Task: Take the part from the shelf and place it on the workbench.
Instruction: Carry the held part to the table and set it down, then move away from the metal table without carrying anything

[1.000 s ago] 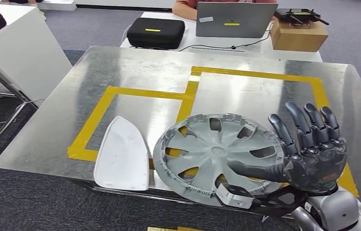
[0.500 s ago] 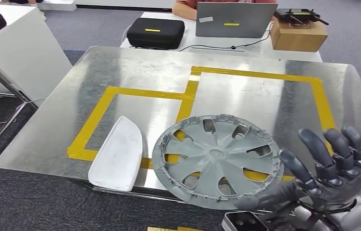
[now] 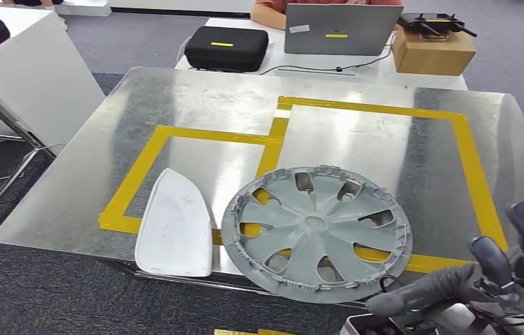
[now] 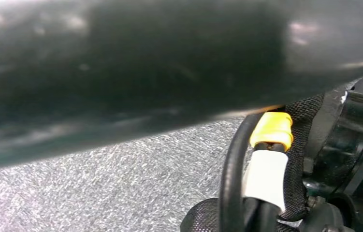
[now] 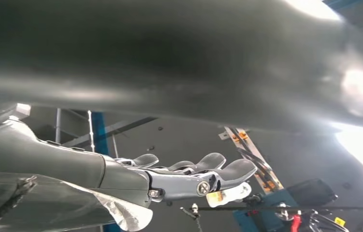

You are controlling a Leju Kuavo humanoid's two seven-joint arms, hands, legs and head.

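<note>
Grey wheel cover (image 3: 316, 231) on workbench (image 3: 203, 105)

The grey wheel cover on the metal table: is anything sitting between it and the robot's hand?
Nothing visible does. The right hand hovers open off the wheel cover, bare workbench between them. The white part lies on the cover's far side.

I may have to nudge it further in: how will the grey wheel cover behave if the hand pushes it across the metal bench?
The wheel cover looks like thin moulded plastic, so probably light and slightly flexible. On the shiny workbench it would likely slide easily. Its near edge seems to overhang the bench, so pressing down there might tip it.
</note>
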